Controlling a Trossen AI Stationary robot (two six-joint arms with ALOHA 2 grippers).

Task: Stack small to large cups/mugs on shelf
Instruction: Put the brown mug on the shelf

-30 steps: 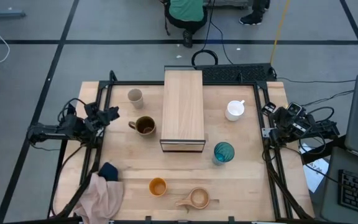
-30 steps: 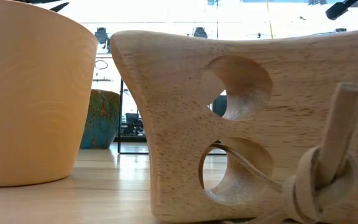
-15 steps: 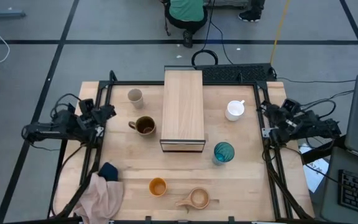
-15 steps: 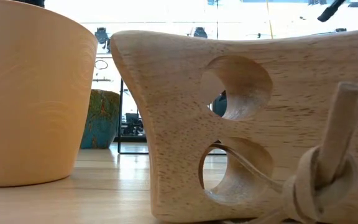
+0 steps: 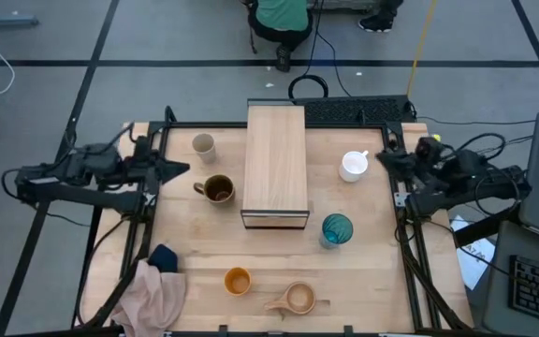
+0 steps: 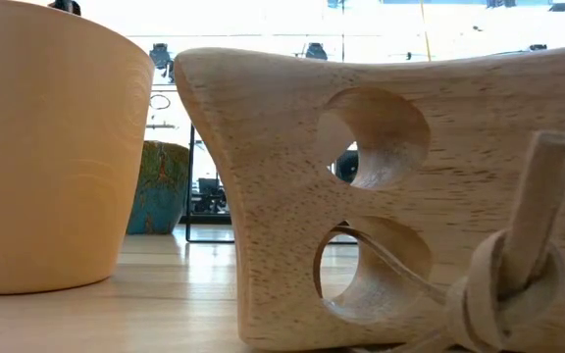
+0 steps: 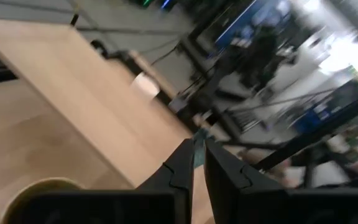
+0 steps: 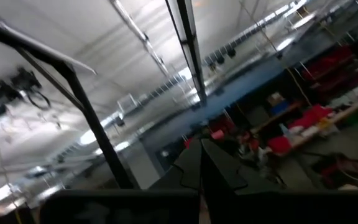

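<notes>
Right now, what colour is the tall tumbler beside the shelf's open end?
Translucent teal tumbler; the high view shows it best.

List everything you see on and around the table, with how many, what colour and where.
Shelf: one, light wood, table centre.
Small beige cup: one, far left of shelf.
Olive-brown mug: one, left beside shelf.
White mug: one, right of shelf.
Teal tumbler: one, near shelf's right front corner.
Orange cup: one, near edge.
Wooden handled cup: one, tan, right of orange cup.
Cloth: one, pink and navy, near-left corner.
Left gripper: shut, empty, left edge.
Right gripper: shut, empty, right edge.
</notes>
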